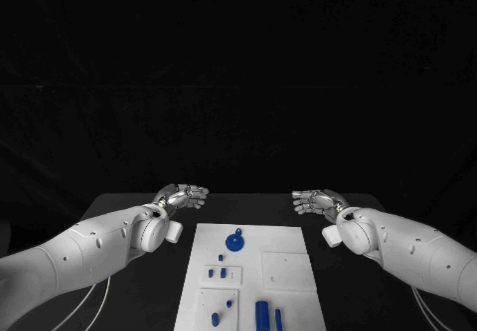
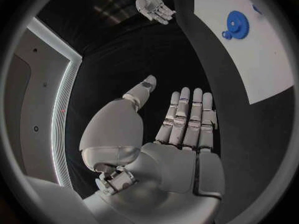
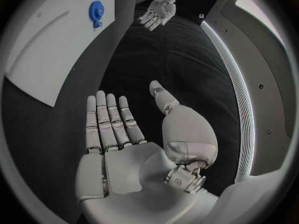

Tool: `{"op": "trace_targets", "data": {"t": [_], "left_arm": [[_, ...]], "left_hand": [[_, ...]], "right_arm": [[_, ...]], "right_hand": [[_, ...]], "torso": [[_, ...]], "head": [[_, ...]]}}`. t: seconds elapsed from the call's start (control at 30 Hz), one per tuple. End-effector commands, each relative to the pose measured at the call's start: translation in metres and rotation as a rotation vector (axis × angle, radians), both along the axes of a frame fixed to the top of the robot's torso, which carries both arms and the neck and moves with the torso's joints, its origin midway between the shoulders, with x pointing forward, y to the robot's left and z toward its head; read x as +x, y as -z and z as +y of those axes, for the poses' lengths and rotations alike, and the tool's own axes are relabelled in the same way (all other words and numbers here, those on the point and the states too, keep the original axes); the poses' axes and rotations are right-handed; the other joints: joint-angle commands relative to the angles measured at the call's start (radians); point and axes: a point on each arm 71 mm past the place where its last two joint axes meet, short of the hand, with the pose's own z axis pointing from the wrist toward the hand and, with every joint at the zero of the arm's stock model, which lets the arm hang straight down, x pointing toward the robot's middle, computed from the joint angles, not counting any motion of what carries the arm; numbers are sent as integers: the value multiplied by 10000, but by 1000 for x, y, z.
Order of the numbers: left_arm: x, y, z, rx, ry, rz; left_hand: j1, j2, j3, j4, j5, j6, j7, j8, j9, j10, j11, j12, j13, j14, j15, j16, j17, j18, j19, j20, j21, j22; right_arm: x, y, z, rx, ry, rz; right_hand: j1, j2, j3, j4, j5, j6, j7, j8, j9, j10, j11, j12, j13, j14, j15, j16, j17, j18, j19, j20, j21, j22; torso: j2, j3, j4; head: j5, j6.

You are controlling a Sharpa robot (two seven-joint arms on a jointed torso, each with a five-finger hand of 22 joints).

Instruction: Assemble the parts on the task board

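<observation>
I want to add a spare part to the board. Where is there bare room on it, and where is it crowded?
Bare: the far right of the task board, beside the blue gear, and the right middle. Crowded: the near end, around the blue bars and small pegs. Both robot hands, left and right, hover beyond the board.

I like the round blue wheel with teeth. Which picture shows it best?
The left wrist view: the blue gear looks big, teeth clear, on the white task board. The head view and right wrist view show it smaller.

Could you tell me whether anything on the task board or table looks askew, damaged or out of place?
Nothing stands out. The task board lies flat, with the blue gear and smaller blue parts on it. The left hand and right hand hover empty beyond it.
</observation>
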Motion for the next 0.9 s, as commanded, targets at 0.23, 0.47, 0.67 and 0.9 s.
{"op": "trace_targets", "data": {"t": [0.23,0.47,0.67,0.9], "left_arm": [[4,-2,-9,-690,48,-225],[7,-2,-7,-649,-27,-266],[8,-1,-2,-605,-122,-307],[8,-1,1,-587,-169,-320]], "left_hand": [[-193,-159,-81,167,18,-376,-224,-50,42,-624,-178,-27,-144,-454,-187,-275,-53,-212,-372,-21,-415,-91],[-195,-153,-89,192,17,-377,-181,-12,71,-705,-208,-21,-141,-511,-254,-298,-41,-272,-325,-79,-451,-84],[-182,-92,-95,199,18,-319,-59,45,103,-663,-210,13,-123,-511,-262,-290,-20,-299,-317,-113,-490,-76],[-170,-46,-120,183,21,-251,56,101,131,-612,-171,25,-115,-496,-265,-276,4,-299,-305,-122,-523,-62]], "right_arm": [[-1,-2,11,912,-219,-554],[-2,0,12,734,-299,-598],[-6,12,13,610,-298,-414],[-9,20,23,690,-465,-254]], "right_hand": [[230,281,-715,28,-53,-19,118,327,-192,1035,-152,-1453,-2219,99,-188,-819,-1037,-2,-498,320,-674,-421],[277,327,-803,40,-52,-50,124,368,-287,1237,-154,-1631,-2560,157,-199,-895,-1183,50,-519,371,-722,-440],[289,357,-831,46,-52,-2,220,420,-330,1341,-113,-1679,-2722,220,-161,-912,-1246,77,-534,396,-740,-441],[286,374,-851,50,-50,-1,279,437,-373,1391,-67,-1701,-2844,254,-114,-930,-1296,90,-563,418,-762,-442]], "torso": [[-14,14,39],[-29,-4,64],[-48,1,62],[-11,21,22]], "head": [[29,200],[48,225],[112,326],[137,360]]}}
